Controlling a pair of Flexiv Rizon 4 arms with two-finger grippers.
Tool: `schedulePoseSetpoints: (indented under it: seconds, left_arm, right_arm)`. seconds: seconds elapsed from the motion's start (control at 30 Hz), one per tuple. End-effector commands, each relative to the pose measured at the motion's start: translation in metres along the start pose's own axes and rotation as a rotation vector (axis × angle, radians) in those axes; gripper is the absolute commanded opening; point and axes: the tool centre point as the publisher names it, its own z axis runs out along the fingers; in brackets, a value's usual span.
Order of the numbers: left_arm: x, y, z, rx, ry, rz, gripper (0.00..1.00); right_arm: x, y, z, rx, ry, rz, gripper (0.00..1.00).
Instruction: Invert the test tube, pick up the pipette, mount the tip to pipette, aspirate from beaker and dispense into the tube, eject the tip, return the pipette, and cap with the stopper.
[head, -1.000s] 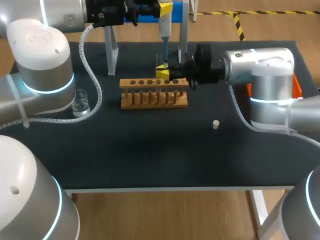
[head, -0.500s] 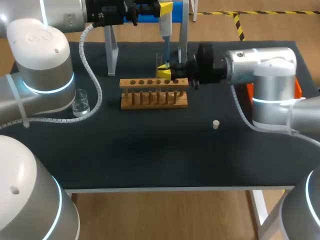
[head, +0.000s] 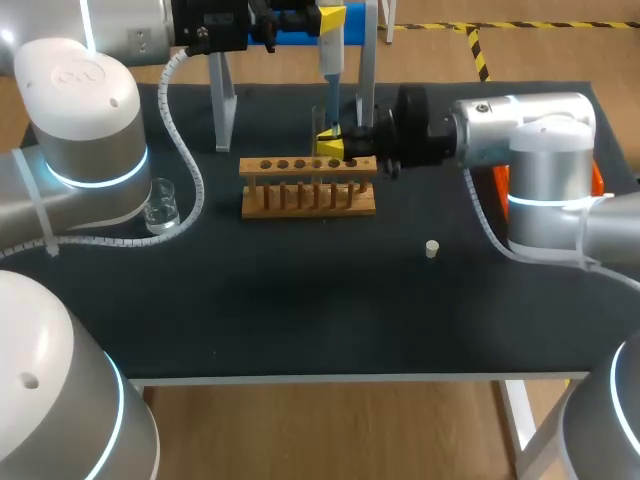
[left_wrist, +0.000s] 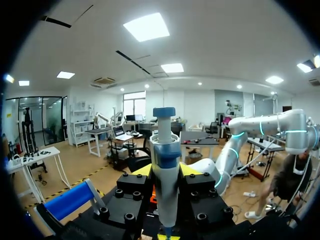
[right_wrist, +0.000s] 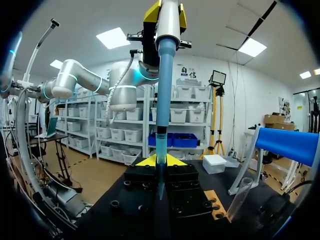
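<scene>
**Dispensing station, head and wrist views.** My left pincer (head: 333, 16) was clamped on the white-and-blue cylindrical pipette (head: 329, 60), held upright near the far edge of the matte black counter (head: 300, 310). Its slender blue tip (right_wrist: 160, 150) pointed down at my right pincer (head: 329, 148), which was just above the slatted wooden rack (head: 308, 190). That pincer was nearly together, clamped on the tip. The clear glass test tube (right_wrist: 240, 197) stood just beside it. The round clear beaker (head: 160, 208) stood near the left edge, and the small pale stopper (head: 432, 248) lay toward the right edge.
</scene>
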Motion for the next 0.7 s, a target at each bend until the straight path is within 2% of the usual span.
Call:
schedulePoseSetpoints:
  seconds: [0.03,0.33,0.7]
  left_arm:
    - [-0.001,0.001,0.0,0.001,0.002,0.001,0.0]
    - [-0.001,0.001,0.0,0.001,0.002,0.001,0.0]
    - [-0.001,0.001,0.0,0.001,0.002,0.001,0.0]
  right_arm:
    - [0.0,0.005,0.001,-0.001,0.0,0.0,0.0]
    - [0.0,0.016,0.003,-0.008,0.0,0.003,0.0]
    - [0.001,0.044,0.002,-0.021,-0.002,0.002,0.0]
